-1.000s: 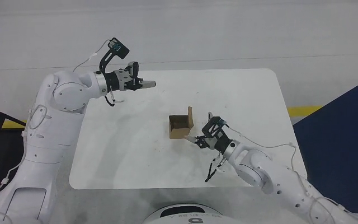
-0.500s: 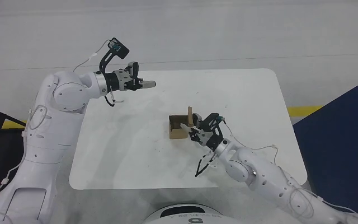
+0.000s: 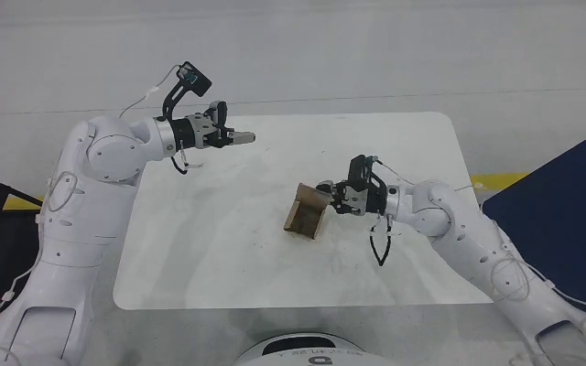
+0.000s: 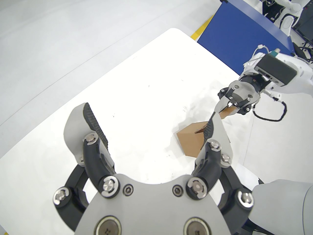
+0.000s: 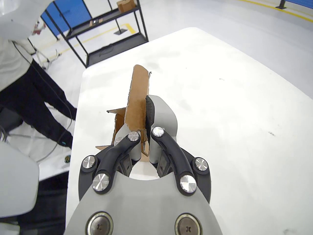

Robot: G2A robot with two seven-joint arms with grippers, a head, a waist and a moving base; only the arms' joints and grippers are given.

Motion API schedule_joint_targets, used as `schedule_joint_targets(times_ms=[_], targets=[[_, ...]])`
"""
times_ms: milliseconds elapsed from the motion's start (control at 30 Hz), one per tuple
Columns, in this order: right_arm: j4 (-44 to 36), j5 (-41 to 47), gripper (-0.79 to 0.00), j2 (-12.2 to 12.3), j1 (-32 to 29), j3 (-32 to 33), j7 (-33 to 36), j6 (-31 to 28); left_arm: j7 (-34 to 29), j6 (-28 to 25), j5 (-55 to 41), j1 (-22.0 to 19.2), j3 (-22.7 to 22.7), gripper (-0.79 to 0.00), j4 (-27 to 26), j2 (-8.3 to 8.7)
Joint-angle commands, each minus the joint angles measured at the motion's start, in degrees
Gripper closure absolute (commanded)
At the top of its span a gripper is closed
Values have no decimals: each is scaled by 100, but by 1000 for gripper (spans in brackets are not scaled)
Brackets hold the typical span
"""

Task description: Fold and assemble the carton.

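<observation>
One small brown cardboard carton (image 3: 304, 214) sits tilted near the middle of the white rounded worktop (image 3: 211, 256), with its raised flap (image 5: 138, 94) pinched tight in the right arm's jaws. Left arm's jaws hang spread wide and empty over the far left part of the worktop, well apart from the carton.

Your bench (image 3: 211, 238) is a white top with rounded corners. You can see faint grey scuffs and a few small dark specks on it, mostly around the middle. The brown carton (image 3: 307, 212) sits near the middle, tipped at a slant with one flap raised. Its lower corner looks to touch the surface, with its shadow close beside it.
</observation>
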Motion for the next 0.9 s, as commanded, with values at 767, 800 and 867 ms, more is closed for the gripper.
schedule_joint_targets(times_ms=[767, 800, 867], targets=[[-2216, -1223, -785, 544, -2439, 2395, 200, 1453, 0, 0, 0, 0, 0, -785, 0, 0], [-2216, -1223, -785, 544, -2439, 2395, 200, 1453, 0, 0, 0, 0, 0, -785, 0, 0], [-2216, -1223, -785, 544, -2439, 2395, 200, 1453, 0, 0, 0, 0, 0, -785, 0, 0]])
